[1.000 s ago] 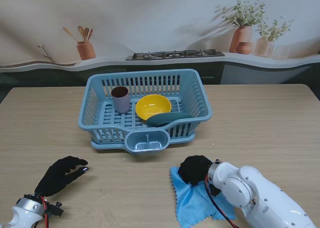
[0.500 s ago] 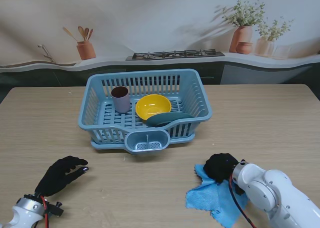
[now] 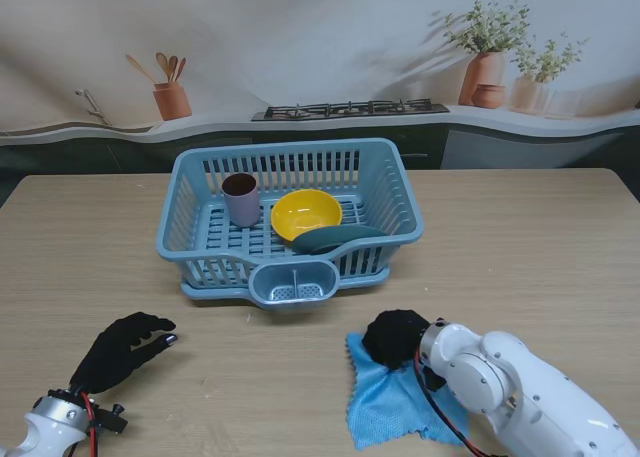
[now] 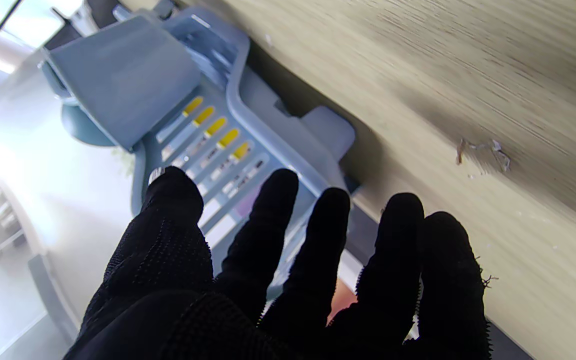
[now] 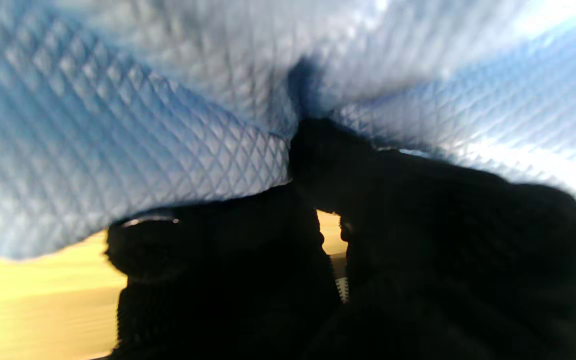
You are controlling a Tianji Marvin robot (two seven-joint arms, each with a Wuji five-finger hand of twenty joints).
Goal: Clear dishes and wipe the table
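Wiping stage: dishes racked, cloth on worktop.
The right hand (image 3: 393, 339) is closed on the cloth (image 3: 385, 407), pressing it to the worktop (image 3: 520, 247) near the rack (image 3: 290, 217). The left hand (image 3: 122, 349) hovers, fingers spread, holding nothing. Risk: the bunched cloth may slip from the hand or snag the rack.

One blue dish rack (image 3: 200, 239) stands on the tabletop (image 3: 520, 247). The rack holds three dishes: one mauve cup (image 3: 241, 198), one yellow bowl (image 3: 306, 214) and one dark green plate (image 3: 335, 238). One blue cloth (image 3: 385, 409) lies on the tabletop. Two black-gloved hands show: one left hand (image 3: 122, 349), one right hand (image 3: 393, 338).
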